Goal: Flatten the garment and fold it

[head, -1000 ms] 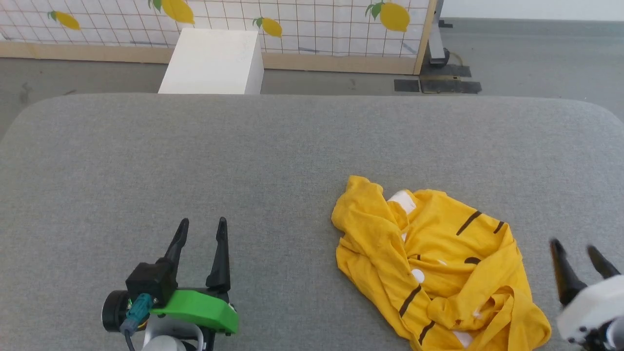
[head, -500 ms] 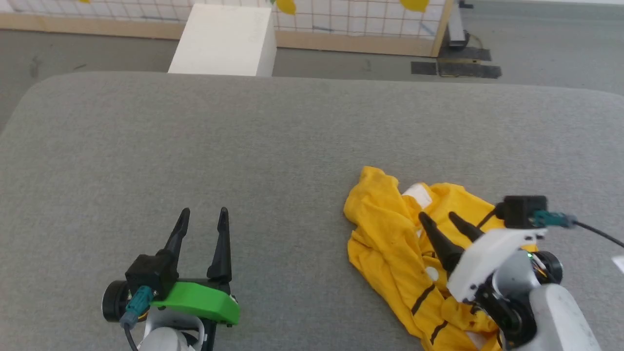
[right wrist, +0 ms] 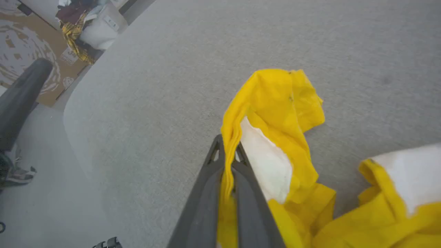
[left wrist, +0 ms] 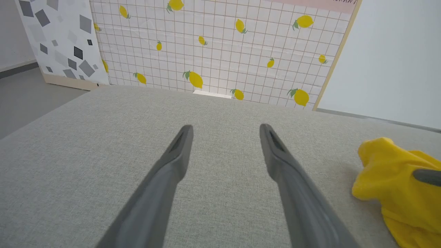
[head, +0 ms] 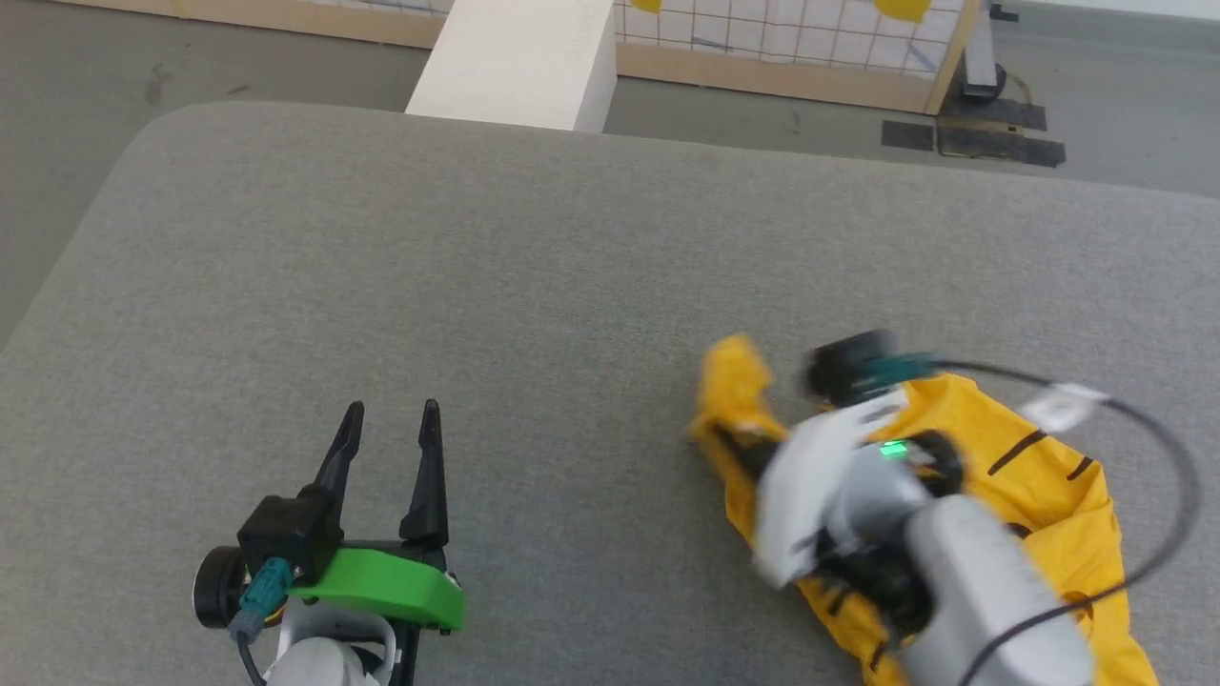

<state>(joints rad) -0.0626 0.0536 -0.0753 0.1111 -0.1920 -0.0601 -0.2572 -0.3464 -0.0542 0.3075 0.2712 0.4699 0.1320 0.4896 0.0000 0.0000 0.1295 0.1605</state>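
The garment (head: 1048, 486) is a bright yellow T-shirt lying crumpled on the right half of the grey table (head: 381, 238), with black stripes and white patches showing. My right gripper (head: 729, 440), blurred in the head view, reaches over the garment to its left edge. In the right wrist view the right gripper (right wrist: 227, 144) is shut on a raised fold of the garment (right wrist: 282, 96). My left gripper (head: 391, 410) stands open over bare cloth at the lower left, well apart from the shirt. The left wrist view shows the left gripper (left wrist: 224, 128) with nothing between its fingers and the garment (left wrist: 386, 172) at the right.
A white box (head: 515, 57) stands on the floor beyond the table's far edge. Behind it runs a lemon-patterned panel (left wrist: 213, 44). Black floor mats (head: 972, 143) lie at the far right. The table's rounded corner and boxes of clutter (right wrist: 79, 27) are in the right wrist view.
The head camera has tilted and turned. My right gripper came from the lower right, crossed over the garment to its left edge and shut on a fold. The left gripper stayed put.
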